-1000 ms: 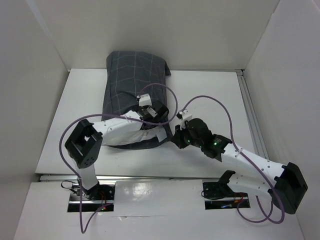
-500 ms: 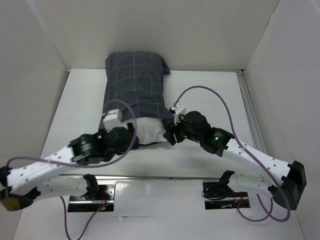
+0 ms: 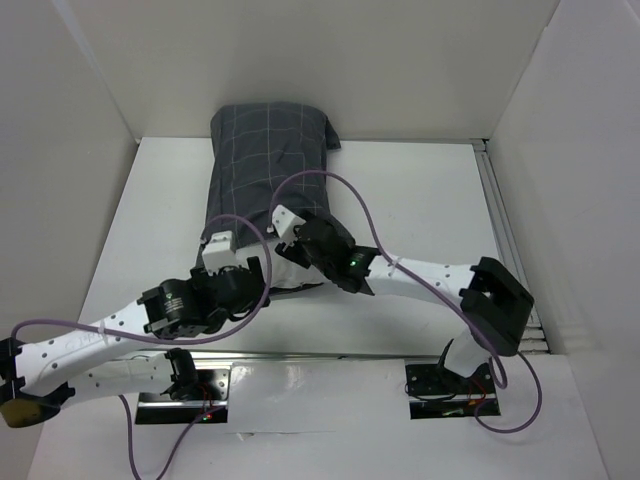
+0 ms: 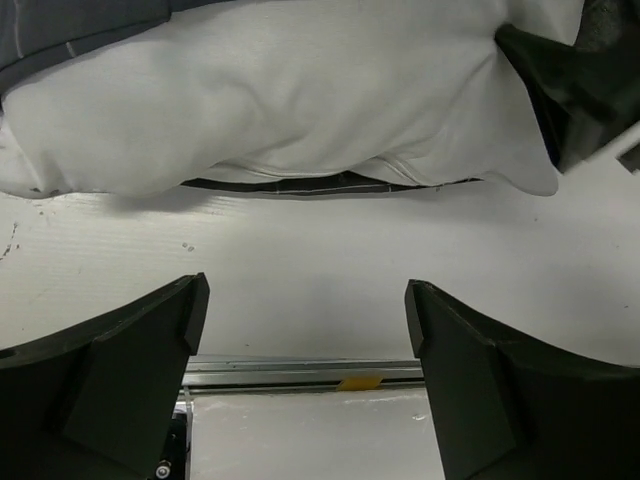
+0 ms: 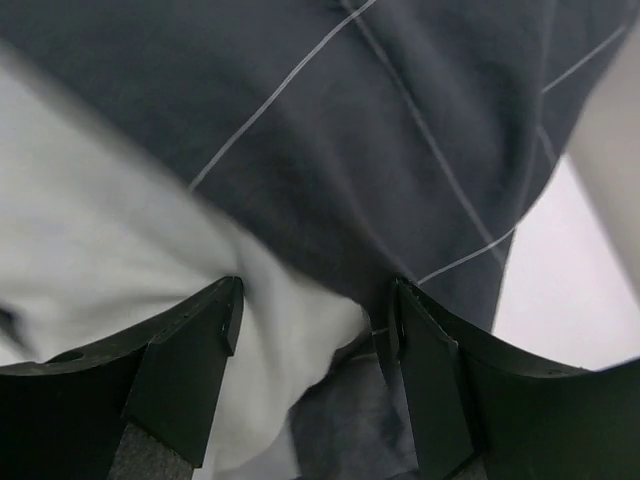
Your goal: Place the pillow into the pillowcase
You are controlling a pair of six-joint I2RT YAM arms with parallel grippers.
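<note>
**Pillow's near end pokes out of the case, both end effectors open**

We're looking at the white surface [image 3: 420, 200], and the big item on it is the pillowcase [image 3: 265, 160]: dark grey with pale grid lines, lying left of centre, its far end up against the back wall. The pillow [image 4: 300, 90] is mostly inside it. Only the near end shows, a puffy white band bulging out of the case's mouth, with the dark hem visible beneath it on the surface.

The right arm reaches across from its base to that mouth. The right end effector [image 5: 315, 300] is right over the spot where white stuffing meets grey cloth, jaws apart. The wrist view is blurred, but it doesn't appear to be pinching anything.

The left end effector [image 4: 305, 300] hangs just short of the pillow's exposed end, spread wide. There's only bare surface between its fingers and nothing in its grasp.
</note>
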